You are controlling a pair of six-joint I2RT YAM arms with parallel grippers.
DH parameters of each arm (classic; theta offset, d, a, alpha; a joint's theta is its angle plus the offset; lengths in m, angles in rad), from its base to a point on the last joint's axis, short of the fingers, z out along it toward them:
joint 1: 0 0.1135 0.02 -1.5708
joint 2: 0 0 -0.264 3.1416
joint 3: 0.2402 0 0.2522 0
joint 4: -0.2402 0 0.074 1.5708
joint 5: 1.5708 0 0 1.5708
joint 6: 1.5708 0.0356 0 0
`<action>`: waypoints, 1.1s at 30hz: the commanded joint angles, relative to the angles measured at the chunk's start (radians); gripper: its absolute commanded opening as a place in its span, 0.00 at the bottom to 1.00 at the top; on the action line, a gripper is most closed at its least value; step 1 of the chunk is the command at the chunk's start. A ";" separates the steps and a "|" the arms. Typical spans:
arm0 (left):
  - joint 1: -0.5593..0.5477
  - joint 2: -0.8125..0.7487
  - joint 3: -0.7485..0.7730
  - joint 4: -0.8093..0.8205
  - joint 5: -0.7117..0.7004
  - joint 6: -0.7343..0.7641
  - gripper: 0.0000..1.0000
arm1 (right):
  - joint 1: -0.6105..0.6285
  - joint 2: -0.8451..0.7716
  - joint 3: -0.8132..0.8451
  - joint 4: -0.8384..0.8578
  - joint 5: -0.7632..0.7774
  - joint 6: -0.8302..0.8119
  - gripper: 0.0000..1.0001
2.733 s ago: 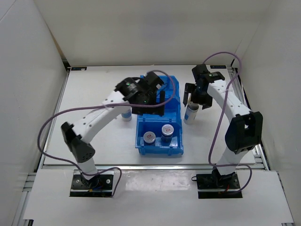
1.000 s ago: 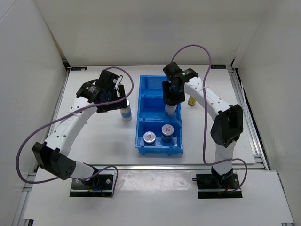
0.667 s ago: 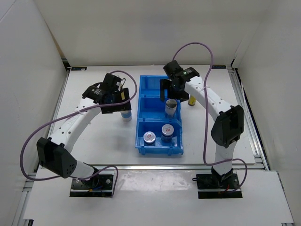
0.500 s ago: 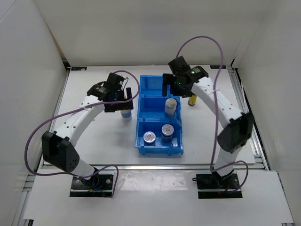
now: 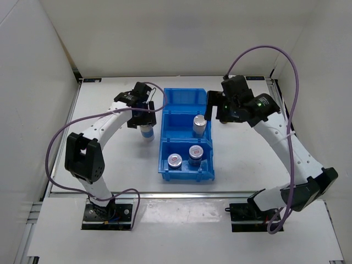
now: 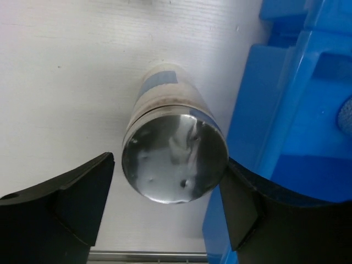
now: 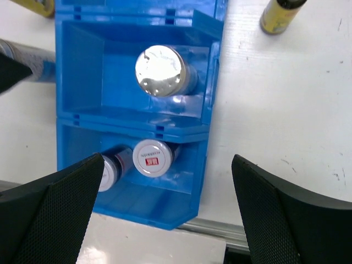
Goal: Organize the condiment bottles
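Okay, white tabletop (image 5: 110, 165) carries everything; blue bin (image 5: 185, 175) sits mid-table, three compartments in a row from far to near. My left hand (image 5: 145, 124) hangs over the tabletop just left of the bin, fingers (image 6: 71, 198) spread either side of the outside shaker (image 6: 175, 159). Left finger is clearly off it, right finger is at the cap edge with contact unclear, so it's not clamped. My right hand (image 5: 214, 113) is up beside the bin's right side, fingers (image 7: 60, 203) wide apart, nothing between them. Outside shaker stands upright on the tabletop just beside the bin's left wall, silver top toward the wrist camera, blue band on its body. Binned shaker (image 7: 161, 70) stands upright in the middle compartment, toward its right side. Left jar (image 7: 108, 168) and right jar (image 7: 152, 158) sit side by side in the near compartment. The right one has a white lid with a red label; the left one is partly hidden by my finger. Yellow bottle (image 7: 279, 13) is on the tabletop right of the bin, cut off by the frame edge. Second yellow bottle (image 7: 36, 5) is only a sliver past the bin's far left corner, pose unclear.
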 commanded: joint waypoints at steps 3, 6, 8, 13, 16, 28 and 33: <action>0.015 0.009 0.077 0.018 -0.034 0.014 0.71 | 0.003 -0.088 -0.030 -0.040 -0.001 -0.032 1.00; 0.015 -0.014 0.111 0.008 -0.044 0.014 0.56 | 0.003 -0.125 -0.059 -0.040 -0.001 -0.033 1.00; 0.015 -0.034 0.149 0.008 -0.056 0.014 0.49 | 0.003 -0.137 -0.073 -0.049 0.009 -0.033 1.00; 0.015 -0.101 0.274 -0.086 -0.056 0.005 0.31 | 0.003 -0.146 -0.082 -0.072 0.045 -0.051 1.00; -0.021 -0.138 0.349 -0.097 -0.036 0.005 0.29 | -0.006 -0.146 -0.082 -0.081 0.055 -0.062 1.00; -0.216 -0.040 0.444 -0.127 0.084 -0.057 0.26 | -0.092 -0.158 -0.107 -0.081 0.001 -0.071 1.00; -0.272 0.037 0.435 -0.127 0.028 -0.057 0.30 | -0.137 -0.194 -0.141 -0.081 -0.010 -0.080 1.00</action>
